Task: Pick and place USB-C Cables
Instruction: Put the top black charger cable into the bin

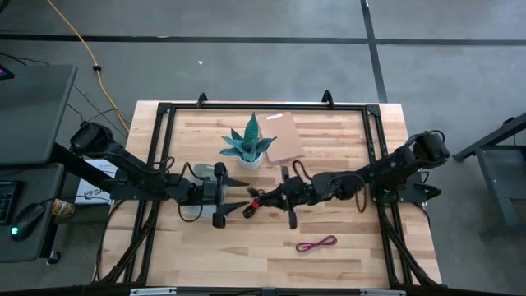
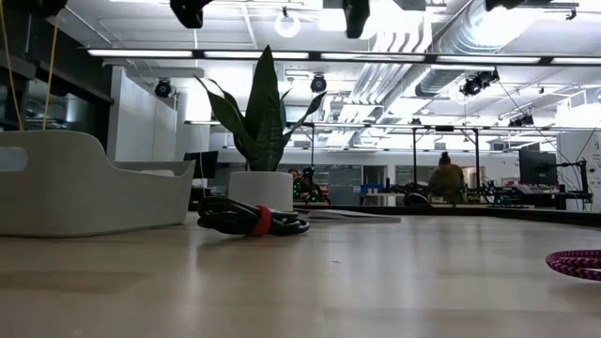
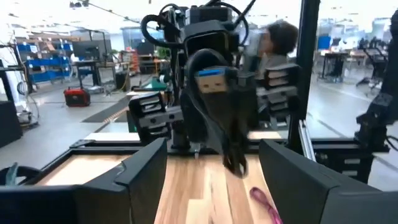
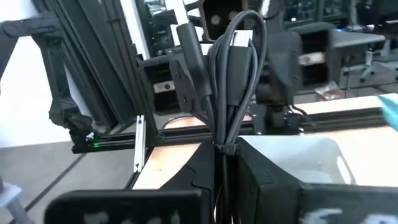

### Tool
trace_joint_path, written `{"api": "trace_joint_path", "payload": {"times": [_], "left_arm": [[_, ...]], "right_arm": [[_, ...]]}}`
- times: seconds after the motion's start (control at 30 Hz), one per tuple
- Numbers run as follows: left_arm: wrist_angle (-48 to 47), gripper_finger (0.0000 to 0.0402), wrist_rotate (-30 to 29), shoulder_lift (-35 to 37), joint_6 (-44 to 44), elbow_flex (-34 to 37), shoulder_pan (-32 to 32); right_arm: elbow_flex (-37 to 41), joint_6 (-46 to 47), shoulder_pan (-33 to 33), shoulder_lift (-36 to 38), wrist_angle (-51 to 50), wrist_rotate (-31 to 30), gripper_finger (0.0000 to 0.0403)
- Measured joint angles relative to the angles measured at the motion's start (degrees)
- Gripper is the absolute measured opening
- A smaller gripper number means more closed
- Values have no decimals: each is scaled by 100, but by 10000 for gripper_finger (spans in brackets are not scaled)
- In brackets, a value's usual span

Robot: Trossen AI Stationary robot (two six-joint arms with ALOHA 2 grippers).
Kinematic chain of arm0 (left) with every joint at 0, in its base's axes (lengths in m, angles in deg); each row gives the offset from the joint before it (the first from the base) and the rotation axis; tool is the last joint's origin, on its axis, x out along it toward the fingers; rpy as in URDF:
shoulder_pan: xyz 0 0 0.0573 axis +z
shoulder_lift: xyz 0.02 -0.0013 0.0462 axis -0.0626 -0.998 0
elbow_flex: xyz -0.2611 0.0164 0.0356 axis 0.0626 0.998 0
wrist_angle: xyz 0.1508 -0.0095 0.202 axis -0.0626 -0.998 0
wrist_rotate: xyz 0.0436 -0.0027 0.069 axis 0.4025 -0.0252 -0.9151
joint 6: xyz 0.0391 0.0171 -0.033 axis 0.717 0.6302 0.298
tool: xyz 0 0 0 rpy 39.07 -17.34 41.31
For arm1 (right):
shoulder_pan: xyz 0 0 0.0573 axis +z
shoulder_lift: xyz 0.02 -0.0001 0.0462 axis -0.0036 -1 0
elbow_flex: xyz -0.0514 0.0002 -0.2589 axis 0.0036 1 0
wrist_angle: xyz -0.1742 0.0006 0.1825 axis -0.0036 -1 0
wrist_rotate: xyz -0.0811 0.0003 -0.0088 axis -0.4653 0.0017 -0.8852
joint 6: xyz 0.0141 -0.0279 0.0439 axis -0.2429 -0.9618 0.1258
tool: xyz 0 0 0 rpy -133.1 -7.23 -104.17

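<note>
Robotics lab or workshop, open-plan. My wooden bench (image 1: 246,247) stands on bare grey concrete floor (image 1: 246,66). Behind: exposed ceiling ducts (image 2: 423,56), strip lights, blue storage racks (image 3: 46,62), more framed rigs, person (image 2: 446,178) seated at far workstation.

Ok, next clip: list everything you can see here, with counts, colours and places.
cables: 3 seen. A magenta cable lies on the table's near right, a black cable with a red tie lies at the middle, and a grey cable is held in the air
bin: 1, white, left of centre
plant: 1, green, in a white pot, far middle
board: 1, brown, flat, beside the plant
cord: 1, yellow, on the floor, far left
table: 1, light wood
person: 1, far back in the room
left gripper: open, by the bin
right gripper: shut on the grey cable, at the middle
</note>
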State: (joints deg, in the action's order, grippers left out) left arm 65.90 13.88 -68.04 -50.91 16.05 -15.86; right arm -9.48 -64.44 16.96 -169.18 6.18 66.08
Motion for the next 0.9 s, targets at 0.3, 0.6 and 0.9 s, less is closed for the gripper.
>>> {"api": "trace_joint_path", "payload": {"times": [0.3, 0.6, 0.9], "left_arm": [[382, 237, 161, -345, -188, 10, -12], [394, 237, 699, -319, -210, 4, -1], [530, 232, 720, -319, -300, 4, 3]], "right_arm": [[-795, -341, 36, -540, -718, 123, 15], [-860, -527, 52, -613, -800, -258, 14], [-857, -366, 15, -646, -828, -371, 14]]}}
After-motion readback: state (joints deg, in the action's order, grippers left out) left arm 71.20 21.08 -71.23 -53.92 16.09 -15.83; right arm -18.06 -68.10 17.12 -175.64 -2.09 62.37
